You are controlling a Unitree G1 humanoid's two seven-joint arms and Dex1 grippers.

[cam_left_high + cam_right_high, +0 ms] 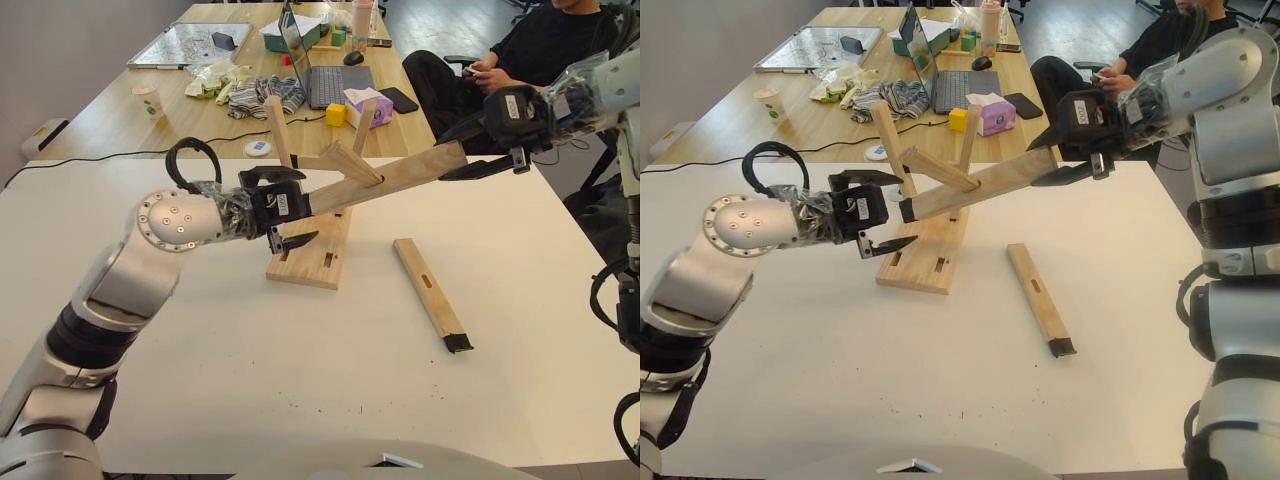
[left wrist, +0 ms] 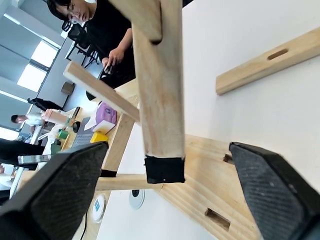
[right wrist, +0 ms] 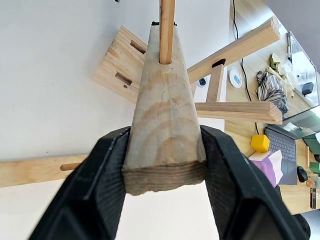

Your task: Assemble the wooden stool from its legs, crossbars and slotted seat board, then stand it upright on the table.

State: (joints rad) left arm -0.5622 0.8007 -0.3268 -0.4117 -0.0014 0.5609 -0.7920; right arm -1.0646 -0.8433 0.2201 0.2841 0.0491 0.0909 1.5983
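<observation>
A long wooden leg [image 1: 400,175] with a black tip hangs slanted above the slotted seat board [image 1: 300,262], which lies flat on the white table. My right gripper [image 3: 165,170] is shut on the leg's raw upper end, at the table's far right. My left gripper [image 1: 295,208] stands open around the black-tipped lower end [image 2: 164,170], its fingers [image 2: 65,190] well clear of the wood. A crossbar [image 3: 166,30] runs through the held leg, and more joined sticks [image 1: 278,128] rise behind it. A second slotted leg [image 1: 428,290] lies loose on the table to the right.
Behind the white table stands a wooden table [image 1: 110,110] with a laptop [image 1: 325,85], cloths, a cup and a yellow block [image 1: 336,114]. A black cable [image 1: 90,157] runs along the white table's far left edge. A person sits at the back right.
</observation>
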